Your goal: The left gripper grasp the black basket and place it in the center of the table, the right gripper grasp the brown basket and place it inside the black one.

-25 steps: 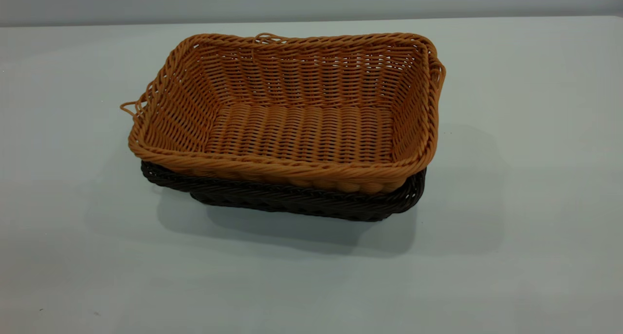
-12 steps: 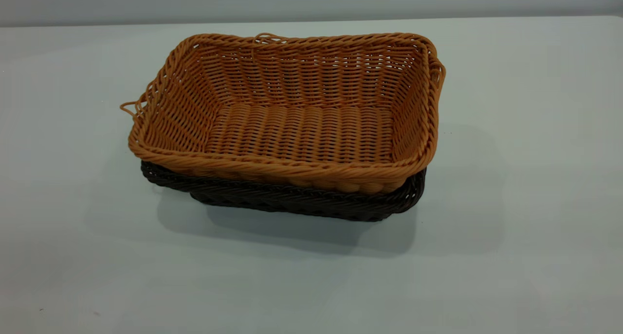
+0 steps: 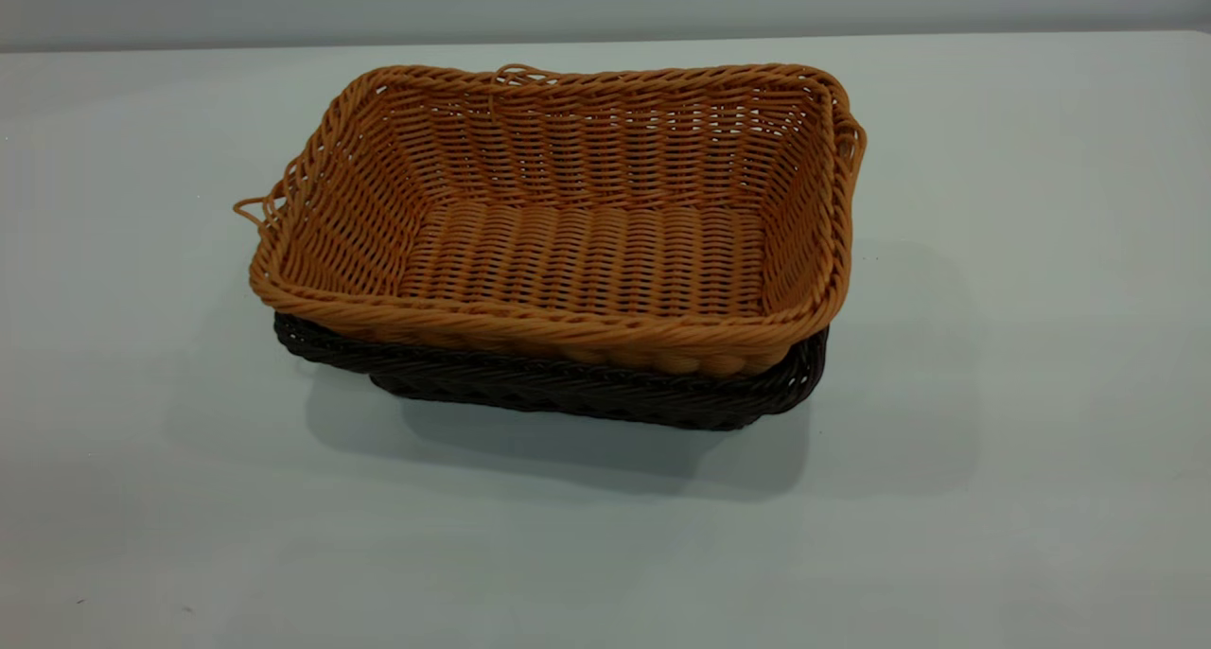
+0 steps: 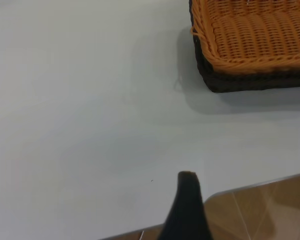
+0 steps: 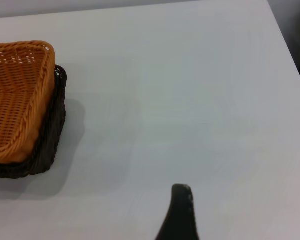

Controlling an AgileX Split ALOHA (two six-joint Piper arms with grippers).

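The brown basket (image 3: 587,252) sits nested inside the black basket (image 3: 587,395) in the middle of the table (image 3: 1022,460). Only the black basket's rim and lower front wall show beneath it. Neither gripper shows in the exterior view. In the left wrist view one black fingertip (image 4: 186,177) of the left gripper hangs over bare table, well away from the brown basket (image 4: 260,35) and the black basket (image 4: 250,82). In the right wrist view one fingertip (image 5: 182,192) of the right gripper is likewise far from the brown basket (image 5: 15,100) and the black basket (image 5: 52,130). Both hold nothing.
The table's near edge and brown floor (image 4: 262,210) show beside the left fingertip. The table's far corner (image 5: 277,20) shows in the right wrist view. Wide bare tabletop lies to the left, to the right and in front of the stacked baskets, with only a narrow strip behind them.
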